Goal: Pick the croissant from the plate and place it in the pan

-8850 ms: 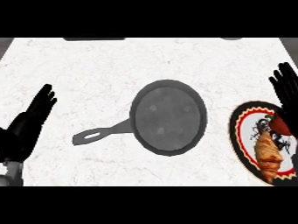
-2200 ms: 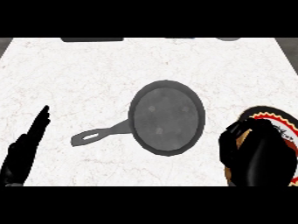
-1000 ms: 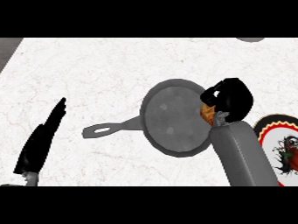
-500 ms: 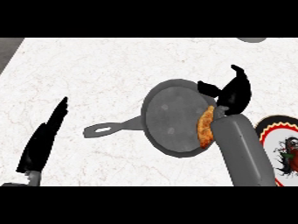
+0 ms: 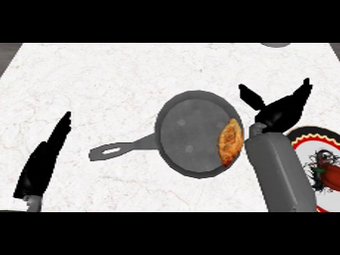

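1. The golden-brown flaky croissant [image 5: 230,142] lies inside the dark grey round cast-iron pan [image 5: 187,127], tucked against its right-hand wall and running lengthways along the rim.
2. The pan sits flat about mid-counter, its looped handle [image 5: 115,150] pointing left and slightly toward the robot.
3. The right hand [image 5: 279,110] is just beside the pan's right rim, thumb and fingers splayed wide and holding nothing; it is clear of the croissant (a small gap shows between them).
4. Its grey forearm [image 5: 279,174] comes up from the lower edge, between the pan and the plate.
5. The round white plate with the red-and-black patterned rim [image 5: 310,149] is at the far right, partly behind that forearm.
6. The left hand [image 5: 44,162] rests at the lower left, fingers straight, well apart from the pan.
7. Everything stands on the white marbled counter [image 5: 91,74].
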Robot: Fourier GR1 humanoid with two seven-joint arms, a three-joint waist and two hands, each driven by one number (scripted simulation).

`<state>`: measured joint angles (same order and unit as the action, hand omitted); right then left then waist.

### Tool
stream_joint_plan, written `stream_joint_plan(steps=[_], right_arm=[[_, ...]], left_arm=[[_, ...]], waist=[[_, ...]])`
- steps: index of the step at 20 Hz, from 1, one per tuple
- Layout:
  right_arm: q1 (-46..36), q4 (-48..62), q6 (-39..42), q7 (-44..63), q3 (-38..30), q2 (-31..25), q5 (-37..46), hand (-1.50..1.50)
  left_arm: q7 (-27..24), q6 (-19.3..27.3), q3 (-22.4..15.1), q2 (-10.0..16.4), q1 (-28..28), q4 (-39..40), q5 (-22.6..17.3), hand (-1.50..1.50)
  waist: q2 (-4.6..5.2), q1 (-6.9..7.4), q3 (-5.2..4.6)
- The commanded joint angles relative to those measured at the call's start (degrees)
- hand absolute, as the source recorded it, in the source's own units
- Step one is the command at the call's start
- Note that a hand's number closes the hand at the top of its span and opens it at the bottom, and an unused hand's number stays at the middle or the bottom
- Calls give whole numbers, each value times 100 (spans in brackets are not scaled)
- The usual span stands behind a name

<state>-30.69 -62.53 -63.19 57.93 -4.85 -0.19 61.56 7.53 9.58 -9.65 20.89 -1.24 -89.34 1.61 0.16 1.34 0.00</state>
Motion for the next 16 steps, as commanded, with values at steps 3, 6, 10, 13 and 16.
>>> stream_joint_plan(steps=[3, 6, 10, 13, 16], right_arm=[[890, -923, -1208, 911, 198, 18, 649, -150], [2023, -2007, -1032, 809, 464, 18, 925, -150], [3468, -3089, -1017, 1074, 1227, 18, 1349, -150], [4623, -4018, -1075, 1084, 1725, 18, 1668, -150], [5683, -5043, -1129, 1054, 2176, 19, 1859, -150]], left_arm=[[-245, 88, 52, 2, -397, -2, 102, 0], [-92, 58, 203, 28, -418, -178, -64, 0], [-66, 5, 216, 118, -606, -300, -27, 0], [232, 50, 285, 96, -431, -437, -61, 0], [85, 83, 138, -83, -363, -212, 41, 0]], waist=[[-97, -176, -14], [-133, -337, -14], [-125, -355, -15], [-95, -374, -9], [-81, -450, -13]])
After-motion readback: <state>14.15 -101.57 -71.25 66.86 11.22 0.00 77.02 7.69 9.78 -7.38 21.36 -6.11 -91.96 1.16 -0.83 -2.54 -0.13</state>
